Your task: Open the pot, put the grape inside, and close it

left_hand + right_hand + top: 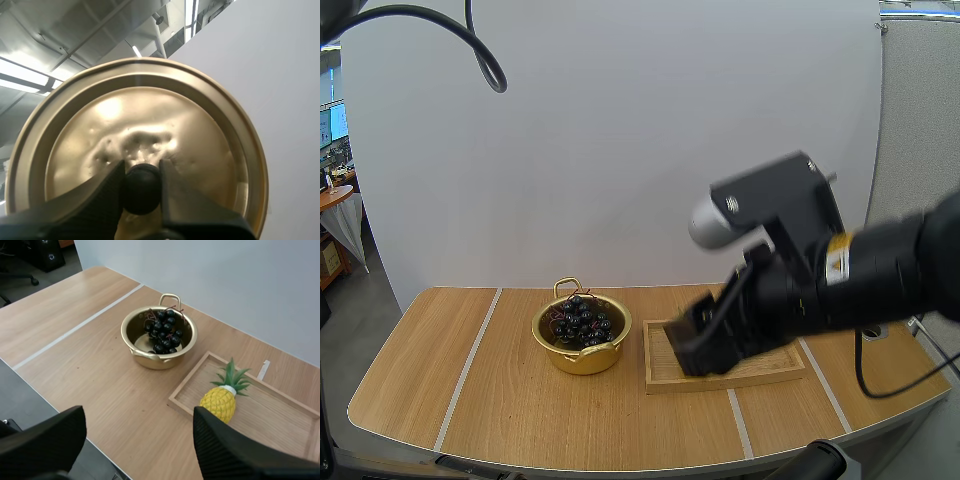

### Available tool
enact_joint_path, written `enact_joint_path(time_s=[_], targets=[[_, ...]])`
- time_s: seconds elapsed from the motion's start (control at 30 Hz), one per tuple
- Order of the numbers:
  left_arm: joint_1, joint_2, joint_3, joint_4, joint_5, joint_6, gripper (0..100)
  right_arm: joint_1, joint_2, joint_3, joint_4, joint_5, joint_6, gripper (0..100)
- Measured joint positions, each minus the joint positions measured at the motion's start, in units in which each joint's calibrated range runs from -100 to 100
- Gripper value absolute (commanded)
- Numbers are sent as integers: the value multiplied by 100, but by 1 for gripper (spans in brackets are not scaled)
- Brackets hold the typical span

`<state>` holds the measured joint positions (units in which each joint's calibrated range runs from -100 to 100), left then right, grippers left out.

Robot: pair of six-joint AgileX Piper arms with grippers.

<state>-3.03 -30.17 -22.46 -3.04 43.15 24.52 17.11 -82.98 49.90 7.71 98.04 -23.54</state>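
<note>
In the high view, the open pot (582, 340) stands at lower centre of the desk (470, 400), the grapes (582, 320) inside. In the left wrist view, the lid (150, 115) is clamped by its knob (141, 189) in the left hand (141, 186); it should be lowered level and centred. In the right wrist view, the right hand (137, 415) is held apart, empty, near a pineapple (220, 402).

A light wooden table (450, 380) carries two things directly. An open golden pot (582, 360) stands near its middle, and a shallow wooden tray (720, 381) lies flat just to the pot's right, close by but not touching.
</note>
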Motion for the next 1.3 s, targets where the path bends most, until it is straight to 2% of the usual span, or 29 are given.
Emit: enact_joint_path(time_s=[0.1, 0.23, 0.27, 0.33, 0.4, 0.43, 1.3], targets=[[0, 0, 0, 0, 0, 0, 0, -9, -485, 422, -128, 175, 137, 100], [0, 0, 0, 0, 0, 0, 0, -69, -772, 536, -313, 196, 262, 100], [0, 0, 0, 0, 0, 0, 0, -69, -786, 536, -339, 196, 283, 95], [0, 0, 0, 0, 0, 0, 0, -69, -815, 536, -376, 196, 314, 59], [0, 0, 0, 0, 0, 0, 0, -69, -815, 536, -388, 196, 328, 15], [0, 0, 0, 0, 0, 0, 0, -69, -815, 536, -388, 196, 341, 0], [0, 0, 0, 0, 0, 0, 0, -69, -815, 536, -388, 196, 364, 0]])
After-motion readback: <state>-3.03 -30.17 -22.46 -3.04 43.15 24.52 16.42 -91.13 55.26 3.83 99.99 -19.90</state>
